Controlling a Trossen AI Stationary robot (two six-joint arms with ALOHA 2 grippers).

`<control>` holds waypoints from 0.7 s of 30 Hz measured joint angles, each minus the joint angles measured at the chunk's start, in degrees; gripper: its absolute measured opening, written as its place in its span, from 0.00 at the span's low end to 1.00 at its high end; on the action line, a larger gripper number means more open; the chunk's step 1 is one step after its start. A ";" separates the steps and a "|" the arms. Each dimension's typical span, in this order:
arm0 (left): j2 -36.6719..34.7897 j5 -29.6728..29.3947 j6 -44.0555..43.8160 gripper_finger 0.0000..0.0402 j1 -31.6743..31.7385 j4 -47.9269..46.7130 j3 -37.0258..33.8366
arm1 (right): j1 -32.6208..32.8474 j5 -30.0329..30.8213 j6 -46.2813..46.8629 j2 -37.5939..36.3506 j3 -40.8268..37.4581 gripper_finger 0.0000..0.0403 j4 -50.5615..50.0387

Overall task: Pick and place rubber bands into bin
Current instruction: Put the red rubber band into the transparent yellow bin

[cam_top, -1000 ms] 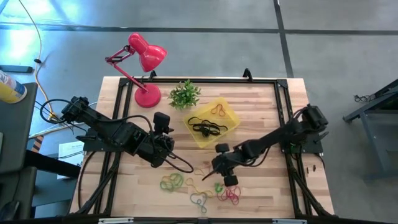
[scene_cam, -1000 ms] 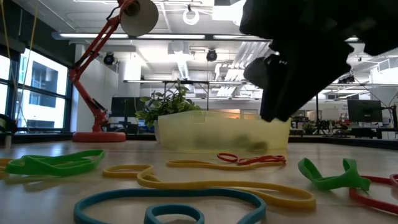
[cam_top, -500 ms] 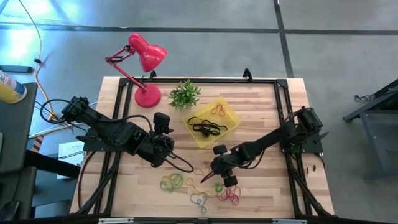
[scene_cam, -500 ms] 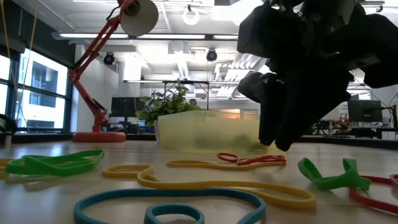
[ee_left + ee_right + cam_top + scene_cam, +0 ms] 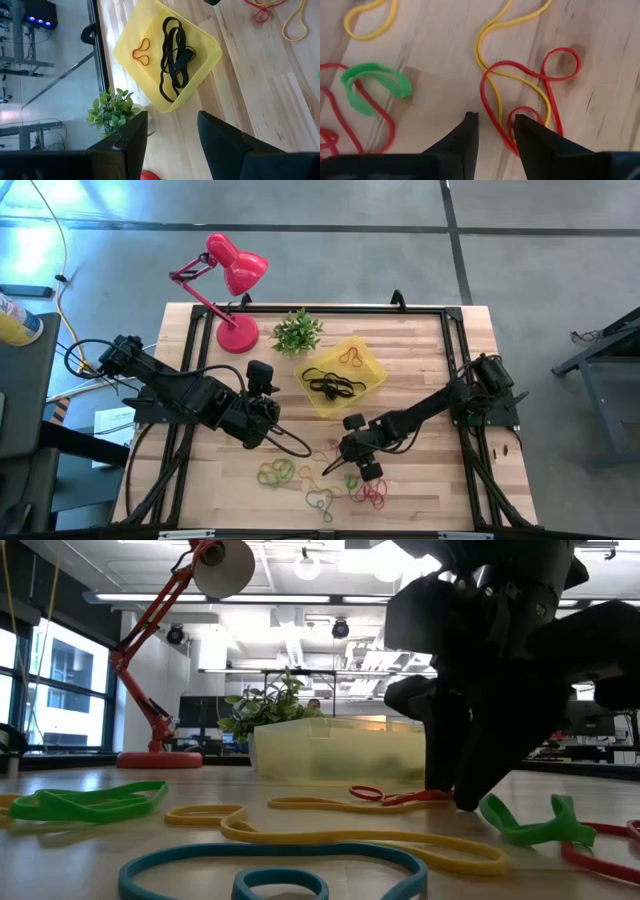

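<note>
Loose rubber bands (image 5: 318, 483) lie flat on the wood near the table's near edge: green (image 5: 85, 803), yellow (image 5: 360, 838), teal (image 5: 270, 865) and red (image 5: 400, 796). The yellow bin (image 5: 372, 367) stands mid-table and holds black bands (image 5: 175, 55) and a small red-orange one (image 5: 141, 51). My right gripper (image 5: 495, 120) is open and low over the table. A red band (image 5: 487, 95) and a yellow band (image 5: 496, 102) run between its fingers. My left gripper (image 5: 172, 132) is open and waits left of the bin. My right gripper comes from above, pointing down. Its fingertips (image 5: 455, 798) stand at table level on either side of the red and yellow strands (image 5: 492, 107). Whether they touch a band, I cannot tell.
A red desk lamp (image 5: 235, 290) and a small green plant (image 5: 297, 332) stand at the far edge, left of the bin. A black frame (image 5: 455, 330) borders the table. Bare wood (image 5: 420, 350) lies right of the bin.
My right gripper has come down from above the bands to table level, drifting slightly toward the left edge, and now straddles the red and yellow bands. The bands and the bin have stayed where they were.
</note>
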 joint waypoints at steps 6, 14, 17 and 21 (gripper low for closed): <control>0.00 0.00 0.04 0.40 0.00 -0.01 0.00 | 0.00 0.10 0.45 0.14 0.03 0.15 -0.50; 0.00 -0.85 0.07 0.40 0.00 -0.01 0.00 | -0.01 0.40 2.73 0.14 0.11 0.03 -2.88; 0.00 -0.90 0.09 0.40 0.00 -0.01 0.00 | 0.00 0.25 3.70 0.12 0.11 0.01 -3.29; 0.00 -1.11 0.10 0.40 0.00 -0.01 0.00 | -0.02 0.19 5.02 -0.75 0.05 0.01 -4.43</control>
